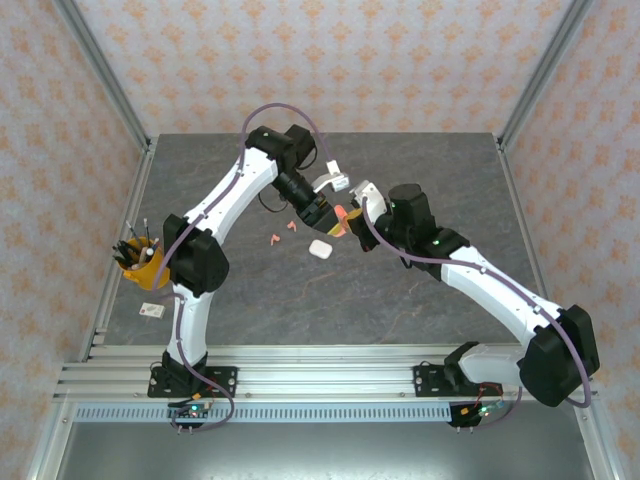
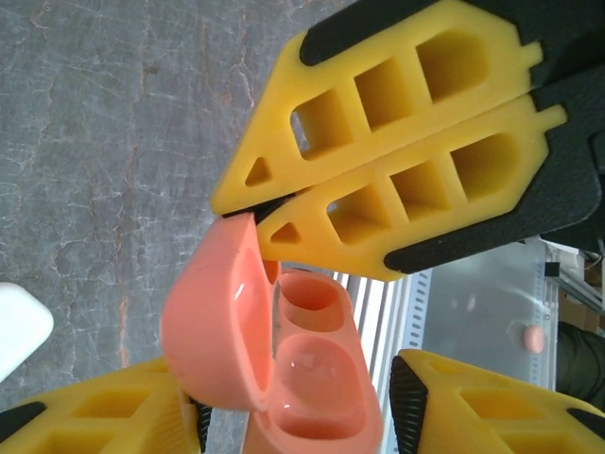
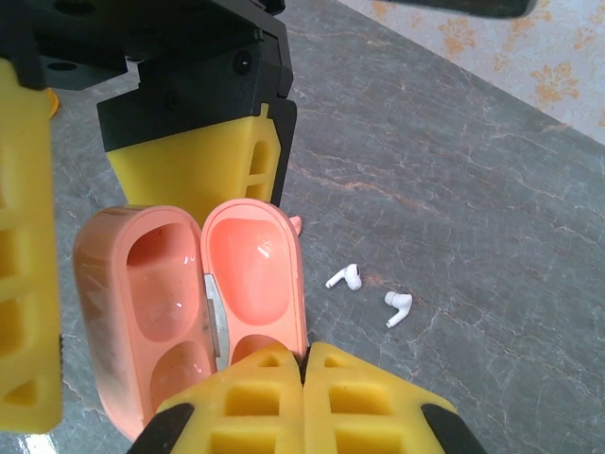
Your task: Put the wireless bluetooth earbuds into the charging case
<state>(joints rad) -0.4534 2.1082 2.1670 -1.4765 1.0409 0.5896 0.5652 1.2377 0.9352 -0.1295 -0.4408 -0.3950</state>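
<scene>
The coral charging case [image 3: 142,303] hangs open above the table between both grippers, and both wells [image 2: 317,378] are empty. My right gripper [image 3: 304,357] is shut on the edge of its lid [image 3: 250,284]. My left gripper [image 2: 298,407] straddles the case body; a gap shows between the body and one of the fingers [image 2: 473,402]. Two white earbuds [image 3: 345,277] [image 3: 399,308] lie on the table beyond the case. Two coral-red earbuds [image 1: 272,238] [image 1: 292,226] lie left of the grippers. In the top view the left gripper [image 1: 325,213] and right gripper [image 1: 347,222] meet at the table's middle.
A closed white case [image 1: 320,249] lies just in front of the grippers. An orange cup of tools [image 1: 140,262] and a small card [image 1: 152,310] sit at the left edge. Metal rails [image 1: 320,375] run along the near edge.
</scene>
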